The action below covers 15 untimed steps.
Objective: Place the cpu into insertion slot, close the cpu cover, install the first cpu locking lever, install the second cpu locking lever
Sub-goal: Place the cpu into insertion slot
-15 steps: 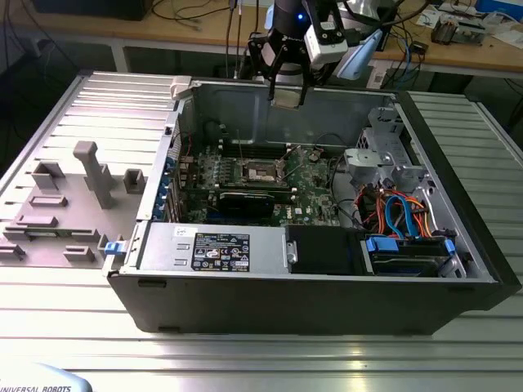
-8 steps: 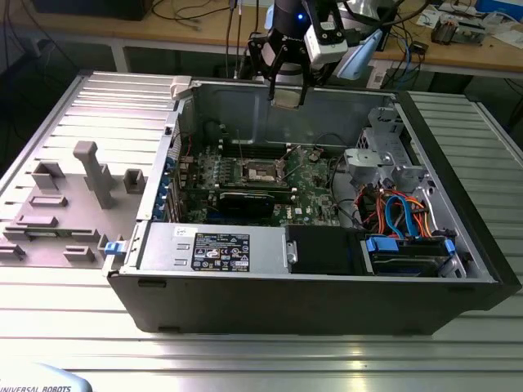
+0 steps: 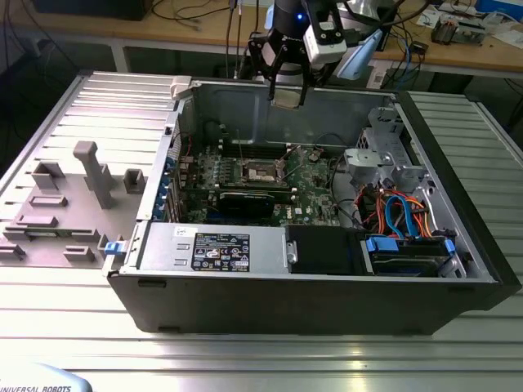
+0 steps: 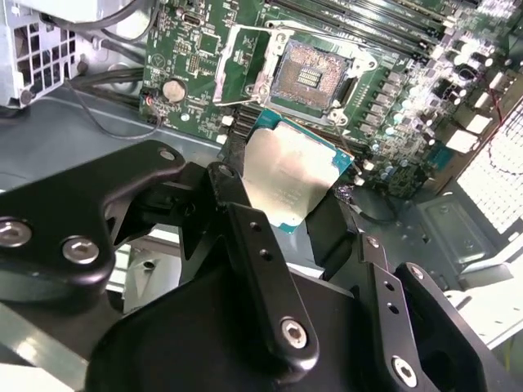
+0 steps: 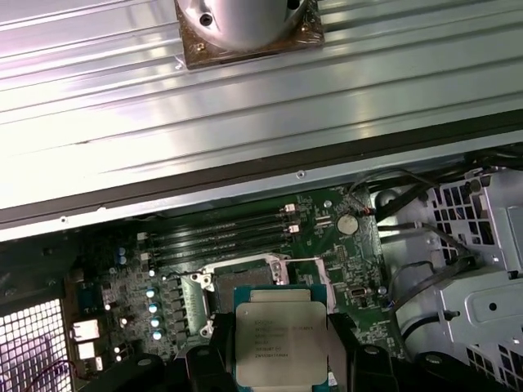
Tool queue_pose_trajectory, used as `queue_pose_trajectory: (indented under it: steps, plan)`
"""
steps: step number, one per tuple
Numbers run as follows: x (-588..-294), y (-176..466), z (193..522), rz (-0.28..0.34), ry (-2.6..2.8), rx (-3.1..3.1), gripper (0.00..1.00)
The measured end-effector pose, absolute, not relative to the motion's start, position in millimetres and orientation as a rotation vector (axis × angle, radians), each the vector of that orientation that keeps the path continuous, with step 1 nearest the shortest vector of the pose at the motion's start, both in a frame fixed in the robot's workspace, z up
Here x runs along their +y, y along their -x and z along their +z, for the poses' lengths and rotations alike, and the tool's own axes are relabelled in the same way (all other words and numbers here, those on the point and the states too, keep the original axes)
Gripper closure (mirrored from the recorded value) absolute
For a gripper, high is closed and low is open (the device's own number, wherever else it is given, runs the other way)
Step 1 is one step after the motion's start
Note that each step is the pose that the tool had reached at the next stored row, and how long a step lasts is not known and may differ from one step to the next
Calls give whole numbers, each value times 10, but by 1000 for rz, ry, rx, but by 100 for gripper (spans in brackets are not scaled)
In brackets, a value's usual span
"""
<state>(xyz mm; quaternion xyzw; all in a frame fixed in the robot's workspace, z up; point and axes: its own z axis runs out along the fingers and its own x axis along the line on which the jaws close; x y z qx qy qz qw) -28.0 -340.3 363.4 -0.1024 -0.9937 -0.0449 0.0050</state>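
Gripper [image 3: 288, 94], black, two-fingered, pinches flat square silvery-grey cpu [image 4: 290, 175] by opposite edges, high over open grey metal case [image 3: 327, 110]; silver-rimmed square insertion slot [image 4: 315, 77] lies uncovered below, chip apart from case walls.

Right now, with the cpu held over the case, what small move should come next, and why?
Probably lower the gripper toward the insertion slot: it grips the cpu well above the motherboard, and the slot lies open and bare below.
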Motion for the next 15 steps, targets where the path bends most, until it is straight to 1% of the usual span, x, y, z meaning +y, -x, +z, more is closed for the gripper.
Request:
queue_pose_trajectory:
  steps: [15]
  plan:
    - [-3403,280,3633,-140,401,-3105,46]
